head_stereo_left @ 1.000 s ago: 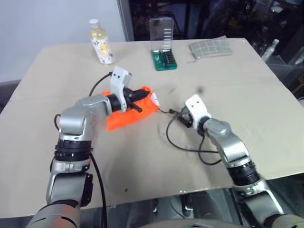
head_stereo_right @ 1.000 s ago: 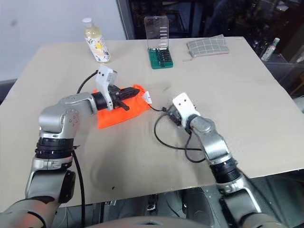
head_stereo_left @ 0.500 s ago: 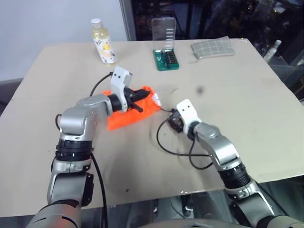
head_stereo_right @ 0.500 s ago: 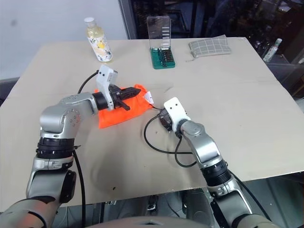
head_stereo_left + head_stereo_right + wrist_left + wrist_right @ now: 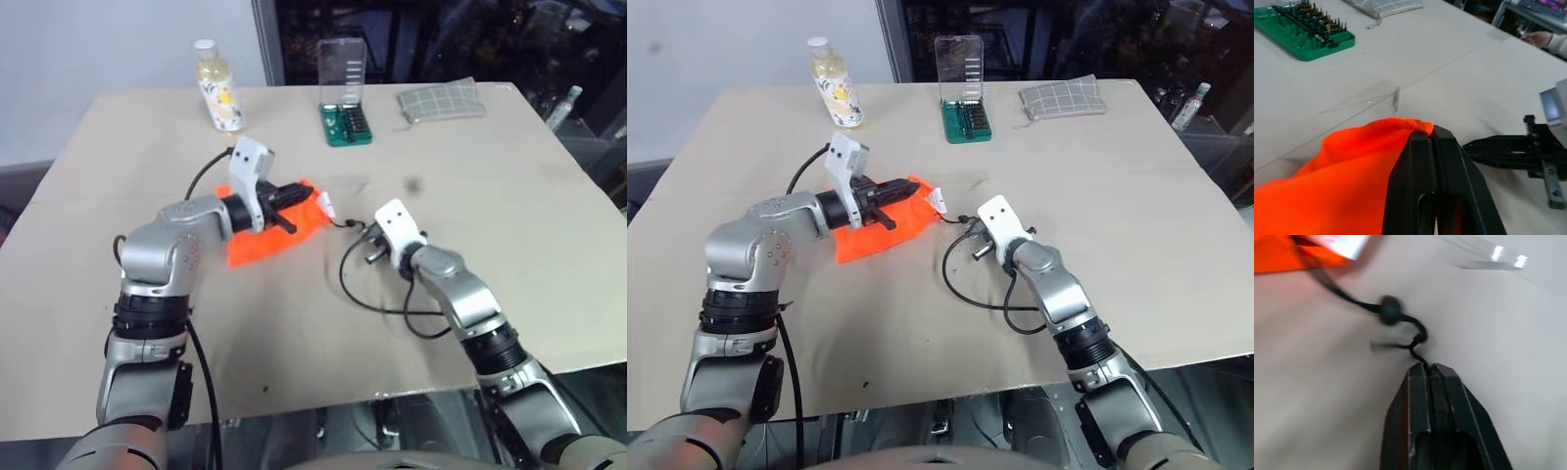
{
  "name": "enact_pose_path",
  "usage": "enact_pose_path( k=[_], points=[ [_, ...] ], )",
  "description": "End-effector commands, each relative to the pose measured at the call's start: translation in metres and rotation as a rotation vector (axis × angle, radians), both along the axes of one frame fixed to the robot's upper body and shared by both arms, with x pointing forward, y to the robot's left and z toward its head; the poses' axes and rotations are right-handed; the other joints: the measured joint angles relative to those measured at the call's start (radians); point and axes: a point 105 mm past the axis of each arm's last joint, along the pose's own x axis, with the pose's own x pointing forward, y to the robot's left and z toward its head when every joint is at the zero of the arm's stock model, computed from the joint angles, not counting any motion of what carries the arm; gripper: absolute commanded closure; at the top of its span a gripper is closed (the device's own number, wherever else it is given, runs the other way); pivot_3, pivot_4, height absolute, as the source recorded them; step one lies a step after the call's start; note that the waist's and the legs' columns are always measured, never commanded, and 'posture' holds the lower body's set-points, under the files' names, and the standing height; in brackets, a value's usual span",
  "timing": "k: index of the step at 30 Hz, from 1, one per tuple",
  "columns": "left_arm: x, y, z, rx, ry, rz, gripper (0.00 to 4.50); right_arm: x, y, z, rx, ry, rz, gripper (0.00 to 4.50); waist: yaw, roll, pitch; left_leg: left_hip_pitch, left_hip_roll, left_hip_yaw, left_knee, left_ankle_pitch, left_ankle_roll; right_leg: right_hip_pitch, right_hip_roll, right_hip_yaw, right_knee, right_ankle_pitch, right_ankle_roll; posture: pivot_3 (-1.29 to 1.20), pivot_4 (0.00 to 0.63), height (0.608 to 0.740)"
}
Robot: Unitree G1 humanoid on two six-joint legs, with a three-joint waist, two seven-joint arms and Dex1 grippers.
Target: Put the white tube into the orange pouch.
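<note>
1. Pouch (image 5: 269,231) lies mid-table; tube (image 5: 323,204) pokes from its right end.
2. Left gripper (image 5: 1432,139) pinches the pouch's edge.
3. Right gripper (image 5: 1429,369) is closed on the cord (image 5: 1396,318).
4. Tan table (image 5: 509,176); bottle (image 5: 217,86), bit case (image 5: 343,122), checked pouch (image 5: 441,101) at far edge; dark shelving behind.

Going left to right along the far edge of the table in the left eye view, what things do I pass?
Yellowish bottle → green screwdriver bit set with its clear lid standing up → grey-green checked pouch.
</note>
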Motion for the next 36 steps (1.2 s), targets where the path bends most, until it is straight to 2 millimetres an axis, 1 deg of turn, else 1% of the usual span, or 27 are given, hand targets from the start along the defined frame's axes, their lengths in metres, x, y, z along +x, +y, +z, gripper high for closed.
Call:
enact_pose_path(
  k=[1, 2, 4, 6, 7, 11, 12, 15, 17, 21, 25, 26, 27, 28, 29, 30, 32, 33, 34, 36],
  points=[
    [-0.004, -0.001, 0.016, -0.019, -0.064, -0.012, 4.50, 0.008, -0.020, 0.012, 0.007, -0.043, -0.049, 4.48, -0.001, 0.000, 0.000, 0.000, 0.000, 0.000, 0.000, 0.000, 0.000, 0.000, 0.000, 0.000, 0.000, 0.000, 0.000, 0.00, 0.150, 0.740],
    [-0.004, -0.001, 0.016, -0.021, -0.065, -0.010, 4.50, 0.008, -0.020, 0.015, 0.013, -0.055, -0.041, 4.48, -0.003, 0.000, 0.000, 0.000, 0.000, 0.000, 0.000, 0.000, 0.000, 0.000, 0.000, 0.000, -0.001, 0.000, 0.000, 0.00, 0.150, 0.740],
    [-0.002, -0.001, 0.016, -0.025, -0.063, -0.007, 4.50, -0.001, -0.013, 0.016, 0.012, -0.036, 0.029, 4.48, -0.005, 0.000, 0.000, -0.001, 0.000, 0.000, -0.001, 0.000, 0.000, 0.000, 0.001, 0.000, -0.002, 0.001, 0.002, 0.00, 0.150, 0.740],
    [-0.002, -0.002, 0.016, -0.028, -0.062, -0.005, 4.50, -0.009, -0.007, 0.014, 0.062, 0.012, 0.056, 3.96, -0.006, 0.000, 0.000, -0.001, 0.001, 0.000, -0.001, 0.000, 0.000, 0.000, 0.002, 0.000, -0.003, 0.002, 0.004, 0.00, 0.150, 0.740],
    [-0.002, -0.002, 0.016, -0.027, -0.062, -0.004, 4.50, -0.012, -0.004, 0.013, 0.088, 0.030, 0.061, 3.64, -0.006, 0.000, 0.000, -0.001, 0.001, 0.000, -0.002, 0.000, 0.000, -0.001, 0.002, 0.000, -0.003, 0.002, 0.004, 0.00, 0.150, 0.740],
    [-0.002, -0.002, 0.016, -0.025, -0.060, -0.002, 4.50, -0.018, 0.004, 0.018, 0.203, 0.070, 0.041, 1.72, -0.007, 0.001, 0.000, -0.001, 0.002, 0.001, -0.002, 0.000, 0.000, -0.001, 0.002, 0.000, -0.003, 0.002, 0.004, 0.00, 0.150, 0.740],
    [-0.002, -0.002, 0.016, -0.025, -0.060, -0.002, 4.50, -0.020, 0.007, 0.020, 0.231, 0.080, 0.046, 1.30, -0.007, 0.001, 0.000, -0.001, 0.001, 0.001, -0.002, 0.000, 0.000, -0.001, 0.002, 0.000, -0.003, 0.002, 0.004, 0.00, 0.150, 0.740],
    [-0.003, -0.001, 0.015, -0.022, -0.058, -0.003, 4.50, -0.022, 0.011, 0.024, 0.267, 0.090, 0.060, 1.30, -0.004, 0.001, 0.000, -0.001, 0.001, 0.001, -0.002, 0.000, 0.000, -0.001, 0.002, 0.000, -0.003, 0.002, 0.004, 0.00, 0.150, 0.740],
    [-0.003, -0.001, 0.015, -0.021, -0.058, -0.003, 4.50, -0.019, 0.014, 0.023, 0.263, 0.088, 0.059, 1.30, -0.004, 0.001, 0.000, -0.001, 0.001, 0.000, -0.002, 0.000, 0.000, -0.001, 0.002, 0.000, -0.003, 0.002, 0.004, 0.00, 0.150, 0.740],
    [-0.004, 0.000, 0.015, -0.017, -0.059, -0.002, 4.50, -0.005, 0.012, 0.009, 0.253, 0.124, 0.012, 1.30, -0.007, 0.001, 0.001, -0.001, 0.001, 0.001, -0.002, 0.000, 0.000, -0.001, 0.002, 0.000, -0.003, 0.002, 0.003, 0.00, 0.150, 0.740],
    [-0.005, 0.000, 0.015, -0.014, -0.059, 0.003, 4.50, 0.004, 0.011, -0.008, 0.195, 0.154, 0.003, 1.30, -0.008, 0.001, 0.000, -0.001, 0.001, 0.001, -0.002, 0.000, 0.000, -0.001, 0.002, 0.000, -0.003, 0.002, 0.004, 0.00, 0.150, 0.740],
    [-0.005, 0.000, 0.015, -0.012, -0.059, 0.004, 4.50, 0.005, 0.012, -0.010, 0.190, 0.158, 0.008, 1.81, -0.008, 0.001, 0.000, 0.000, 0.001, 0.001, -0.002, 0.000, 0.000, -0.001, 0.002, 0.000, -0.003, 0.002, 0.004, 0.00, 0.150, 0.740],
    [-0.005, 0.000, 0.015, -0.012, -0.059, 0.004, 4.50, 0.005, 0.013, -0.011, 0.186, 0.157, 0.013, 2.00, -0.009, 0.001, 0.000, 0.000, 0.001, 0.001, -0.002, 0.000, 0.000, 0.000, 0.002, 0.000, -0.003, 0.002, 0.004, 0.00, 0.150, 0.740],
    [-0.005, 0.001, 0.015, -0.012, -0.059, 0.006, 4.50, 0.004, 0.014, -0.013, 0.165, 0.156, 0.029, 2.88, -0.009, 0.001, 0.000, 0.000, 0.001, 0.001, -0.002, 0.000, 0.000, 0.000, 0.002, 0.000, -0.003, 0.002, 0.003, 0.00, 0.150, 0.740],
    [-0.006, 0.001, 0.015, -0.013, -0.059, 0.008, 4.50, 0.004, 0.014, -0.014, 0.152, 0.152, 0.038, 3.04, -0.009, 0.001, 0.000, 0.000, 0.001, 0.001, -0.002, 0.000, 0.000, 0.000, 0.002, 0.000, -0.003, 0.001, 0.002, 0.00, 0.150, 0.740],
    [-0.006, 0.001, 0.015, -0.016, -0.058, 0.009, 4.50, 0.002, 0.013, -0.013, 0.138, 0.148, 0.052, 3.37, -0.009, 0.001, 0.000, 0.000, 0.001, 0.001, -0.002, 0.000, 0.000, 0.000, 0.002, 0.000, -0.003, 0.001, 0.001, 0.00, 0.150, 0.740],
    [-0.006, 0.001, 0.015, -0.020, -0.057, 0.011, 4.50, 0.001, 0.012, -0.012, 0.127, 0.143, 0.065, 4.26, -0.009, 0.001, 0.000, 0.000, 0.001, 0.001, -0.002, 0.000, 0.000, 0.000, 0.002, 0.000, -0.003, 0.001, 0.001, 0.00, 0.150, 0.740],
    [-0.006, 0.000, 0.015, -0.021, -0.057, 0.010, 4.50, 0.000, 0.011, -0.012, 0.114, 0.136, 0.071, 4.49, -0.009, 0.001, 0.000, 0.000, 0.002, 0.001, -0.002, 0.000, 0.000, 0.000, 0.002, 0.000, -0.003, 0.001, 0.001, 0.00, 0.150, 0.740],
    [-0.006, 0.000, 0.014, -0.020, -0.057, 0.009, 4.50, -0.001, 0.009, -0.011, 0.104, 0.131, 0.075, 4.49, -0.009, 0.001, 0.000, 0.000, 0.002, 0.001, -0.002, 0.000, 0.000, 0.000, 0.002, 0.000, -0.003, 0.001, 0.002, 0.00, 0.150, 0.740],
    [-0.009, -0.006, 0.017, -0.050, -0.063, -0.010, 4.50, 0.001, 0.004, 0.003, 0.084, 0.067, 0.095, 4.49, -0.008, 0.001, 0.000, 0.000, 0.002, 0.001, -0.002, 0.000, 0.000, 0.000, 0.002, 0.000, -0.003, 0.002, 0.004, 0.00, 0.150, 0.740]
  ],
)
